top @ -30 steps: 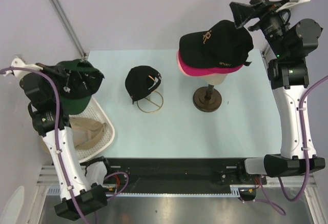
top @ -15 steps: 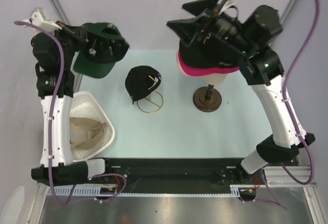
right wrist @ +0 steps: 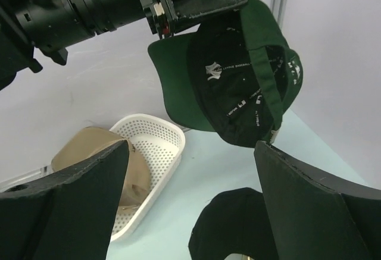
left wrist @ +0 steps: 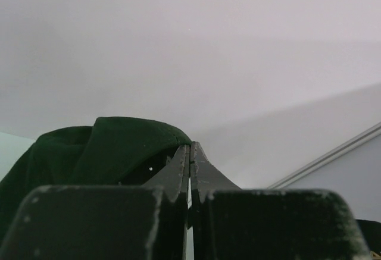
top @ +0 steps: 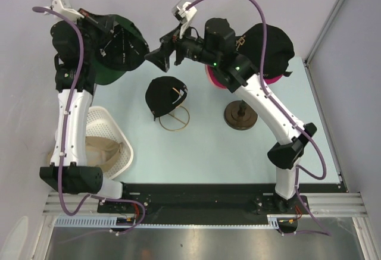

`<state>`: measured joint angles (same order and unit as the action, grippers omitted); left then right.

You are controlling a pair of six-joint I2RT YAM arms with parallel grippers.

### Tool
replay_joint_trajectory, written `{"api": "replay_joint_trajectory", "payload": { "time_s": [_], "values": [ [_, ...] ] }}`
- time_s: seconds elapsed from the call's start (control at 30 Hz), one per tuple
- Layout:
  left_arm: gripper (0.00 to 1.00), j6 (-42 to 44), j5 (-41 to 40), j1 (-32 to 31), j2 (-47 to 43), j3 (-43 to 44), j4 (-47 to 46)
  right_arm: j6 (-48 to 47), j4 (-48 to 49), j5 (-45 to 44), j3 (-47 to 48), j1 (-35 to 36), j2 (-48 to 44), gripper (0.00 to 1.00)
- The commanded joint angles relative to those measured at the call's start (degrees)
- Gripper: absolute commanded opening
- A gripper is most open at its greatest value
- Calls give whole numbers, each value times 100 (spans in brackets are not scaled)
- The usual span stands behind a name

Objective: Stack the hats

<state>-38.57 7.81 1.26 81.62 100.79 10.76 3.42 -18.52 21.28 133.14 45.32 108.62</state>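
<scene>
Green cap [right wrist: 238, 81]: raised above the far left corner of the counter [top: 208, 147], pinched in my left jaws [left wrist: 190, 150], which are fully closed on its fabric. It hangs with its hollow underside turned toward my right jaws [top: 161, 55]. These are spread wide and empty, and reach across from the right. In the right wrist view the cap lies straight ahead and above the gap. Its brim-to-strap axis runs roughly across that view, brim to the left. My right arm looks placed to take it over.

Below the gap a small black cap [top: 164, 96] sits on a wire stand [top: 175, 119], and I judge it the one thing to clear. Behind my right arm, a black cap with gold logo [top: 271, 46] covers a magenta cap [top: 217, 81] on the head stand [top: 241, 116]. A tan cap [top: 104, 150] lies in the basket [top: 107, 120] at near left.
</scene>
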Motion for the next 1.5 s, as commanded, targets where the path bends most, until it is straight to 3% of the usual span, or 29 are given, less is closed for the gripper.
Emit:
{"api": "replay_joint_trajectory", "payload": {
  "time_s": [0.0,0.13,0.2,0.63,0.97,1.2,1.33,1.47],
  "values": [
    [0,-485,203,-73,319,344,-777,124,1067,-246,-42,55,72,91],
    [0,-652,290,-73,494,432,-944,-902,1421,-1972,-315,512,352,96],
    [0,-705,326,-73,547,476,-980,-1159,1535,-2406,-167,548,563,96],
    [0,-1214,809,-73,434,125,-1252,-2319,2572,-3489,617,434,1820,97],
    [0,-1135,836,-73,-76,-621,-1182,-2434,3231,-3438,687,232,1988,86],
    [0,-1267,880,-73,-243,-1009,-1243,-2329,3364,-3174,634,91,2014,71],
    [0,-1355,994,-73,-226,-1193,-1471,-2293,3496,-3051,625,21,2093,70],
    [0,-1478,1248,-73,-51,-1281,-1814,-2276,3566,-2989,617,-23,2163,60]
  ]
}}
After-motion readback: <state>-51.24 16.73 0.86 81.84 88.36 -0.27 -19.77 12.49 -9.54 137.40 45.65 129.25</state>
